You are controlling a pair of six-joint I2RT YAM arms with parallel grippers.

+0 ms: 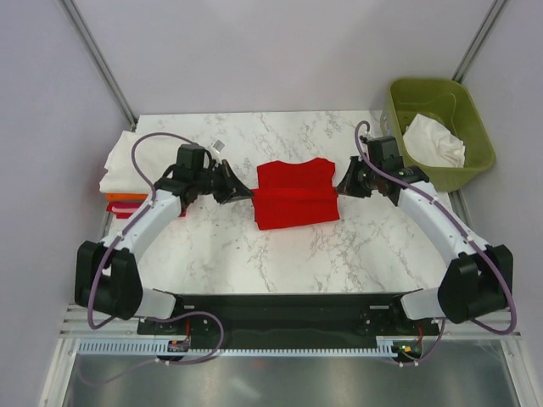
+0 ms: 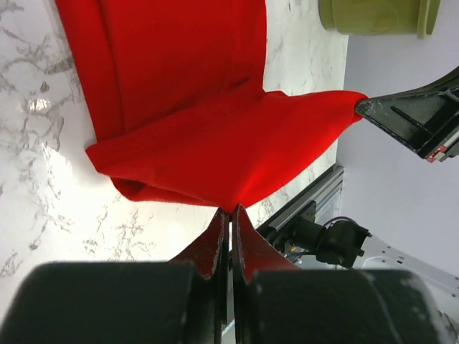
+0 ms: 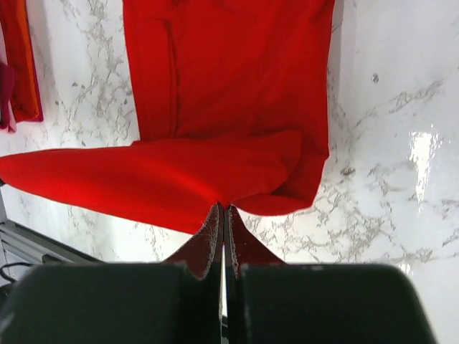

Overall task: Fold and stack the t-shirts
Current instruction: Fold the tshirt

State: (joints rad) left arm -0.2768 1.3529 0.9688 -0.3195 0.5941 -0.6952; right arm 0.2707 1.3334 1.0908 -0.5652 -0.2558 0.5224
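From above, the red t-shirt (image 1: 297, 193) lies at the middle of the marble worktop (image 1: 254, 254), partly folded into a rough rectangle. The left pincer (image 1: 251, 193) is at its left edge and the right pincer (image 1: 343, 188) at its right edge, 1 on each side. At the worktop's left edge sits a stack: a white t-shirt (image 1: 127, 170) on top, an orange t-shirt (image 1: 119, 198) under it and a dark red t-shirt (image 1: 124, 209) lowest. Off the far right corner stands an olive bin (image 1: 454, 176) with a white cloth (image 1: 434, 140) in it.

In the left wrist view, the left pincer (image 2: 229, 212) is pressed together on a pinch of red fabric, pulling a corner of the red t-shirt (image 2: 193, 93) up off the worktop (image 2: 36, 165). Across the lifted fold, the right pincer (image 2: 364, 107) grips the opposite corner. The bin (image 2: 369, 16) shows at the top.

In the right wrist view, the right pincer (image 3: 223, 208) is likewise clamped on the red t-shirt (image 3: 229, 72), the raised edge stretching away to the left. The orange t-shirt (image 3: 21, 57) and dark red t-shirt (image 3: 6, 97) peek in at the left border.
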